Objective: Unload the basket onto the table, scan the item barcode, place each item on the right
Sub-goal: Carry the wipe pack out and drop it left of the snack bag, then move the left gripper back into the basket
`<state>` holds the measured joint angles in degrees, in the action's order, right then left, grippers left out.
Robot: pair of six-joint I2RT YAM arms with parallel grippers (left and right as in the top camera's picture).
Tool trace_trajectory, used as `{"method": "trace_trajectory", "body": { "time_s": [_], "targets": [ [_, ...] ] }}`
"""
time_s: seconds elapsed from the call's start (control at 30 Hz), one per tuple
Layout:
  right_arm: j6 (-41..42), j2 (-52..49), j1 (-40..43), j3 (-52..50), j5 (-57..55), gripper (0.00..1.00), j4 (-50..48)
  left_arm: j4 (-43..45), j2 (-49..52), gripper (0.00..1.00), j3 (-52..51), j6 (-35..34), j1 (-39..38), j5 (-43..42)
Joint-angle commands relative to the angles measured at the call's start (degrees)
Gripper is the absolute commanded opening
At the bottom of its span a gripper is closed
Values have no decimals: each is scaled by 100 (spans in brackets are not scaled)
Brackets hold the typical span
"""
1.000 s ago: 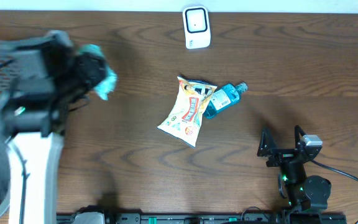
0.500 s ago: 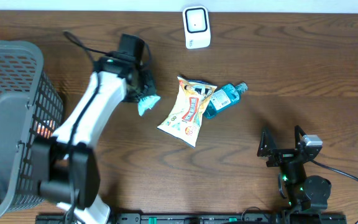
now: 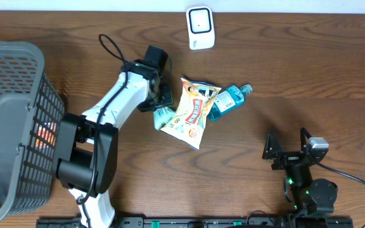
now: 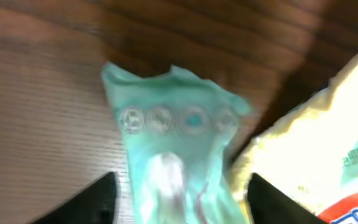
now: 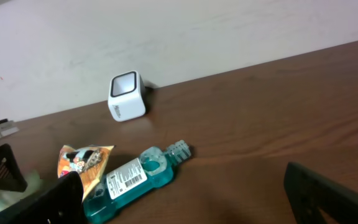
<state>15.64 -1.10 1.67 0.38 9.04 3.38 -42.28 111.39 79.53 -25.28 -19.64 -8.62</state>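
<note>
teal pouch [image 4: 173,143] | crumpled | just beside snack bag [image 3: 192,111] // white scanner [image 3: 201,28] | upright, well apart

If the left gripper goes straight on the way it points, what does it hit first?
The teal packet, lying dead ahead between the left gripper's open fingers, then probably the table under it; depth is unclear. The snack bag sits beside it.

Snack bag [image 3: 192,113] as reference: packet [image 3: 162,117] against its left edge, bottle [image 3: 225,101] touching its right, scanner [image 3: 200,27] behind, basket [image 3: 18,52] far left.
</note>
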Motion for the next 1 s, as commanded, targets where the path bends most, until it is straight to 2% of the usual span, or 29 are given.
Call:
{"method": "trace_trajectory", "body": {
  "time_s": [0.0, 0.13, 0.3, 0.37, 0.43, 0.63, 0.67, 0.73, 0.8, 0.97],
  "targets": [
    [-94, -2, -26, -7, -9, 99, 24, -31, -157, 78, 24, 20, 28, 101],
    [-94, -2, -26, -7, -9, 99, 24, -142, -564, 81, 170, 24, 33, 157],
    [-94, -2, -26, -7, -11, 99, 24, -186, -1620, 82, 365, 262, 33, 686],
    [-92, -2, -26, -7, -9, 99, 24, -116, -2179, 82, 404, 306, 31, 1255],
    [-94, -2, -26, -7, -9, 99, 24, 13, -2702, 87, 404, 435, 33, 1875],
    [-94, -2, -26, -7, -9, 99, 24, 632, -4170, 95, 404, 555, 33, 4645],
    [-94, -2, -26, -7, -9, 99, 24, 728, -4323, 99, 404, 555, 33, 4968],
    [-94, -2, -26, -7, -9, 99, 24, 887, -4579, 98, 404, 555, 50, 5547],
    [-94, -2, -26, -7, -9, 99, 24, 944, -4763, 98, 404, 553, 166, 5866],
    [-94, -2, -26, -7, -9, 99, 24, 940, -4935, 98, 404, 538, 927, 5904]
  ]
}}
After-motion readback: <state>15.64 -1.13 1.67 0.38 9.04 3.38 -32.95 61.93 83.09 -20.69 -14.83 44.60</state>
